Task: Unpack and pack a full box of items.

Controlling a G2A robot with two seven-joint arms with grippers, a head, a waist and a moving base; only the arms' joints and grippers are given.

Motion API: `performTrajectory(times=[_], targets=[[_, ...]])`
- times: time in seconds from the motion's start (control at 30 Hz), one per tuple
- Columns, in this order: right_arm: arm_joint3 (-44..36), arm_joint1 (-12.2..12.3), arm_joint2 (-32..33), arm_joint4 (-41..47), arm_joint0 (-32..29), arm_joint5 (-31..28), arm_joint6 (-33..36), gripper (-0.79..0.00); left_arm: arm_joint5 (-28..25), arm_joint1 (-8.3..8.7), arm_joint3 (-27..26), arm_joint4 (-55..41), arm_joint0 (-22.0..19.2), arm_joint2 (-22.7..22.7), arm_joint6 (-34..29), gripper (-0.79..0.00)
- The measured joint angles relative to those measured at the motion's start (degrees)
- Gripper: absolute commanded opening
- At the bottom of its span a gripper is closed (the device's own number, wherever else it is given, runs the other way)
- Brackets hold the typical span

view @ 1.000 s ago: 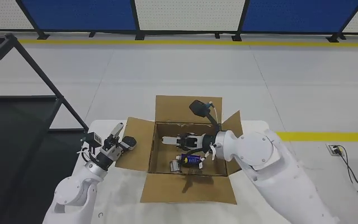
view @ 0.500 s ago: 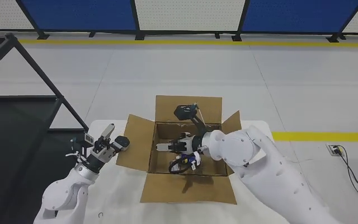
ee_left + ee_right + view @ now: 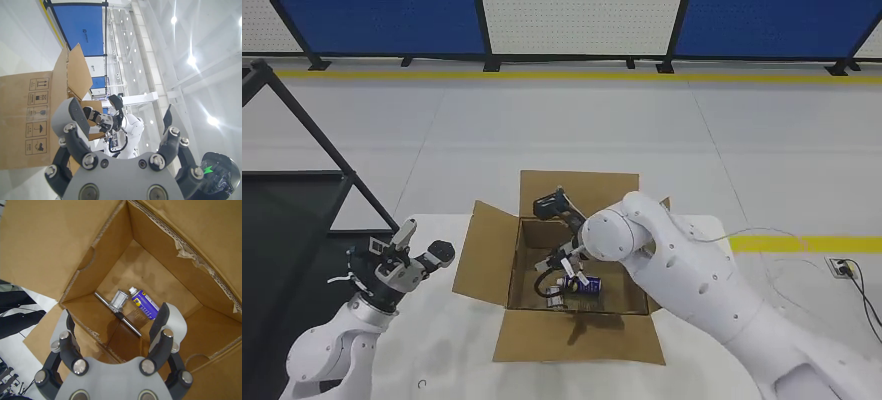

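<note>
An open cardboard box [image 3: 542, 192] stands on the white table, flaps spread outward. On its floor lie a blue spray can [image 3: 144, 307] and a silver metal tool with a long rod [image 3: 118, 306]; from above the can [image 3: 588, 285] lies near the box's front wall. My right gripper [image 3: 115, 321] hangs open inside the box mouth, above these two items and touching neither; from above the right gripper [image 3: 552, 277] is at the box's left half. My left gripper [image 3: 122, 117] is open and holds nothing. It sits left of the box [image 3: 28, 113], apart from it, at the table's left edge [image 3: 417, 245].
The box's left flap [image 3: 482, 250] leans out toward the left gripper. A dark metal frame [image 3: 312, 130] stands past the table's left side. White table [image 3: 457, 340] lies in front of the box and to its left.
The right arm has swung left across the box, and its gripper now points down at the floor items. The left arm has drawn back to the left, away from the box flap.
</note>
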Motion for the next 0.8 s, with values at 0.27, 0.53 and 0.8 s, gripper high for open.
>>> performTrajectory(times=[0.27, 0.53, 0.8], targets=[[-0.1, 0.0, 0.0, 0.0, 0.0, 0.0, 0.0, 0.000, 0.0, 0.00, 0.0, 0.0, 0.0, 0.0, 0.0, 0.000], [-0.1, 0.0, 0.0, 0.0, 0.0, 0.0, 0.0, 0.000, 0.0, 0.00, 0.0, 0.0, 0.0, 0.0, 0.0, 0.000], [8.6, -1.1, -1.0, -0.4, -1.5, -11.6, -2.6, 0.000, 0.0, 0.00, 0.0, 0.0, 0.0, 0.0, 0.0, 0.000]])
